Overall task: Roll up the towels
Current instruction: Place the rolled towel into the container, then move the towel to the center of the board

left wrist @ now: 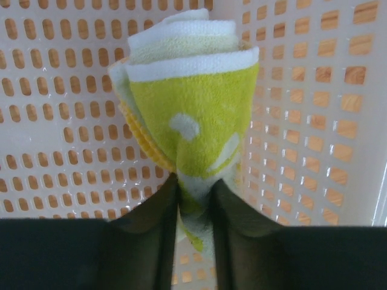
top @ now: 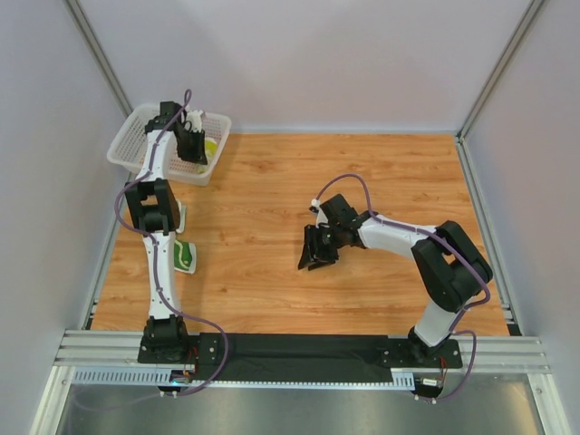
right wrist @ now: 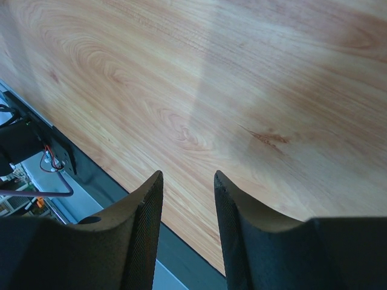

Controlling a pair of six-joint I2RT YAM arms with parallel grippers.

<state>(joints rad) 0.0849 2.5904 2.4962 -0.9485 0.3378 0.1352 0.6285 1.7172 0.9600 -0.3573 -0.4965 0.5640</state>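
Observation:
A rolled towel (left wrist: 193,103), yellow-green with white edges, lies on its side inside the white mesh basket (left wrist: 54,121). My left gripper (left wrist: 195,184) has its narrow jaws closed on the roll's near end, and the cloth touches both fingers. From above, the left gripper (top: 192,145) hangs over the basket (top: 136,149) with the yellow-green towel (top: 211,145) beside it. A cream and green towel (top: 186,256) lies on the table by the left arm. My right gripper (top: 315,258) is open over bare wood mid-table, with nothing between its fingers (right wrist: 151,205).
The basket sits at the table's far left corner against the wall. A pale cloth edge (top: 182,217) shows partly hidden under the left arm's elbow. The metal rail (top: 299,349) runs along the near edge.

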